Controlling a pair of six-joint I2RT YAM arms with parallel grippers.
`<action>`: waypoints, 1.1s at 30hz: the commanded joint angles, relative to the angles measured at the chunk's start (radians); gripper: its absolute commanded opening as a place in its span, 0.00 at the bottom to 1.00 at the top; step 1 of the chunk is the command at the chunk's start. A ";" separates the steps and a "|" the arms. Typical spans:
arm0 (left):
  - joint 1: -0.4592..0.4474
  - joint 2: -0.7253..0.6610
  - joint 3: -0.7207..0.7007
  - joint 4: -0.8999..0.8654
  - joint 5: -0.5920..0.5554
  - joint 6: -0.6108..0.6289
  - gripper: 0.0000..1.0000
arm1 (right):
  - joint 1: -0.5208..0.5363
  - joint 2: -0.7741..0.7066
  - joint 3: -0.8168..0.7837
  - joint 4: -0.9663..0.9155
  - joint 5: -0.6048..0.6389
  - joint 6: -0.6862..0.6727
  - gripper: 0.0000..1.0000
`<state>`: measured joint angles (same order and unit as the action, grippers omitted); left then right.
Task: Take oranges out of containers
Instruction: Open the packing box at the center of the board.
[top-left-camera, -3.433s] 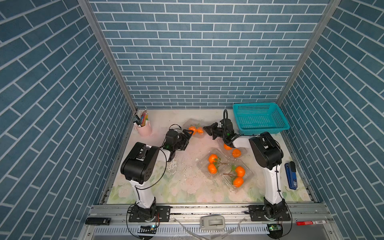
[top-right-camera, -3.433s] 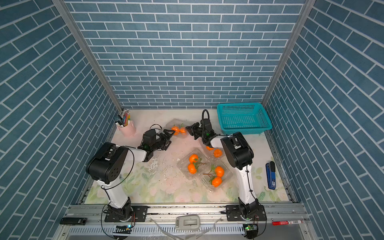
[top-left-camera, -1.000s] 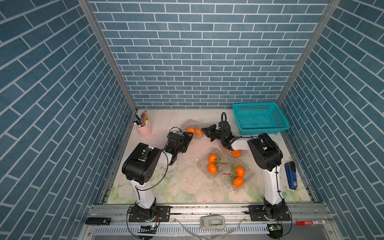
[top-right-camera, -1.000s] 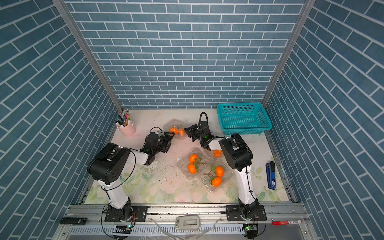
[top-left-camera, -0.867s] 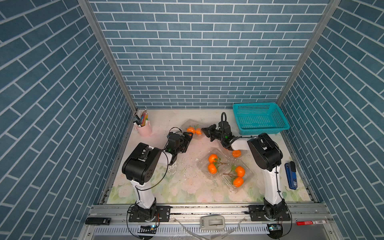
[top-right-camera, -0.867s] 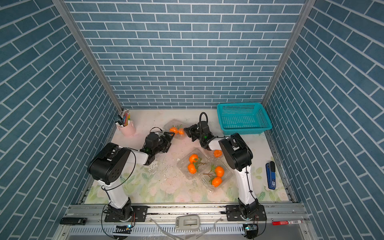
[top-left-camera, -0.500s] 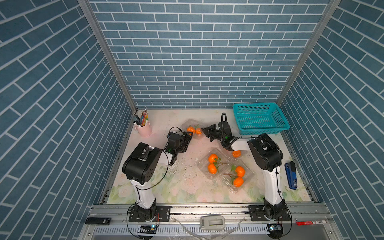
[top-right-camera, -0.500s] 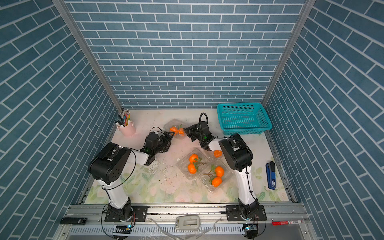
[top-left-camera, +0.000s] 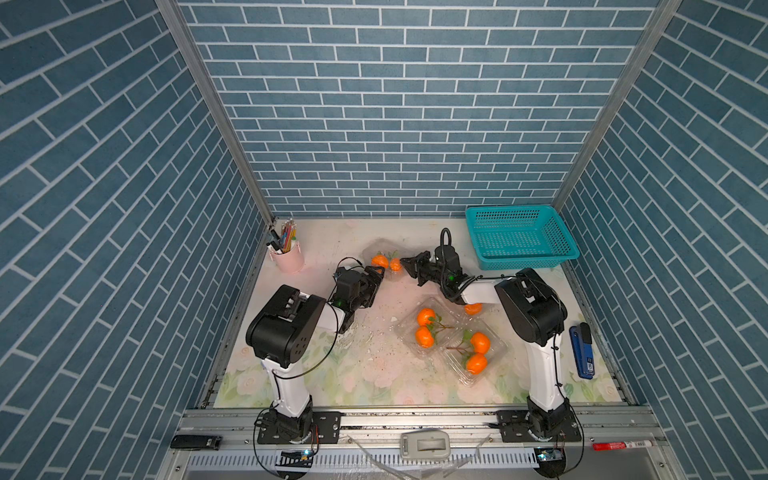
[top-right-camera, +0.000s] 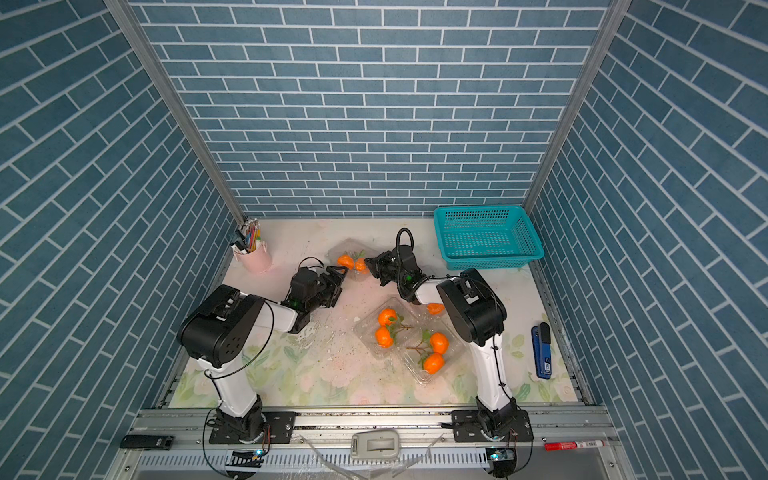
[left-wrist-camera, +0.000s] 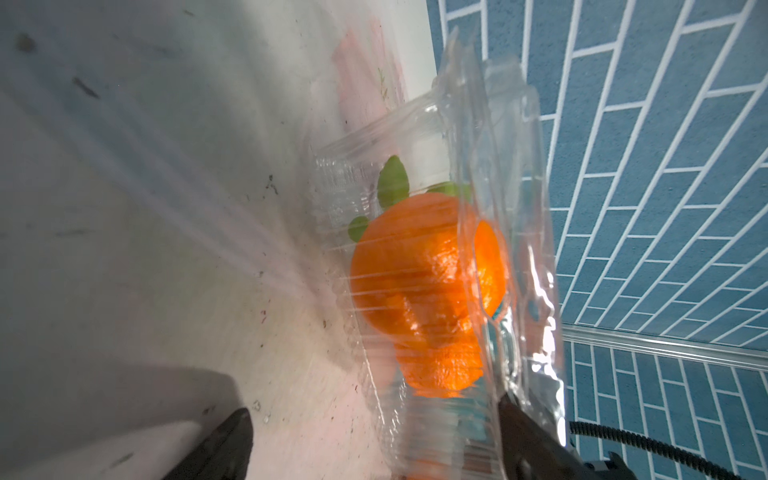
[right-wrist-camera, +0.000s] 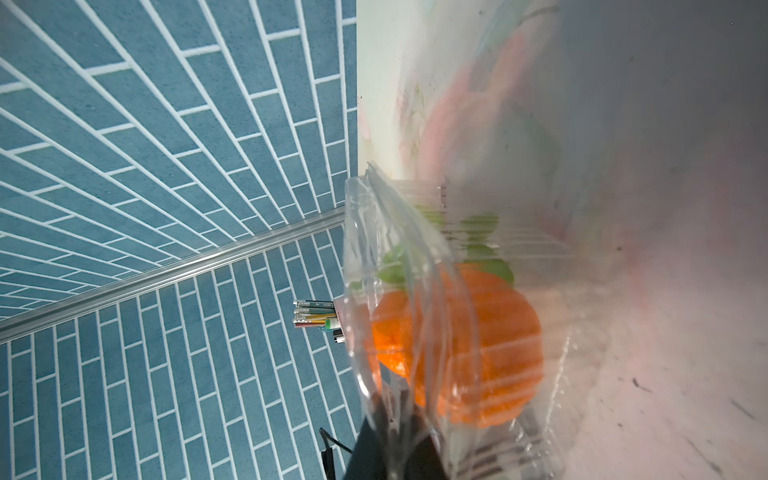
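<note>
In both top views your far container (top-left-camera: 374, 246) (top-right-camera: 345, 245) sits at 12 o'clock on the surface (top-left-camera: 332, 374), holding two oranges (top-left-camera: 379, 261). The left jaws are at its 7 o'clock and the right jaws at its 3 o'clock. Two more containers (top-left-camera: 401, 332) lie open toward 4 o'clock, each with a twigged pair.

In the left wrist view your left jaws are released, standing wide before the far container (left-wrist-camera: 511, 166).

In the right wrist view your right jaws are clenched on its clear lid (right-wrist-camera: 399, 232), with an orange (right-wrist-camera: 490, 340) just behind.
</note>
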<state>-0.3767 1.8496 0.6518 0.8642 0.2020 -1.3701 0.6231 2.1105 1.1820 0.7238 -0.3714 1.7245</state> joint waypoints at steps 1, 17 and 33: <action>-0.009 0.031 0.001 0.013 -0.014 0.000 0.93 | 0.027 -0.033 0.019 0.014 -0.038 0.045 0.10; -0.034 0.048 -0.012 0.006 -0.029 -0.004 0.92 | 0.054 -0.012 0.049 0.059 -0.041 0.081 0.23; -0.046 0.041 -0.046 -0.005 -0.047 -0.007 0.92 | 0.050 -0.009 0.042 0.117 -0.031 0.116 0.31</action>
<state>-0.4179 1.8740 0.6319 0.9195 0.1539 -1.3872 0.6785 2.1105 1.2011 0.8013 -0.3893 1.8065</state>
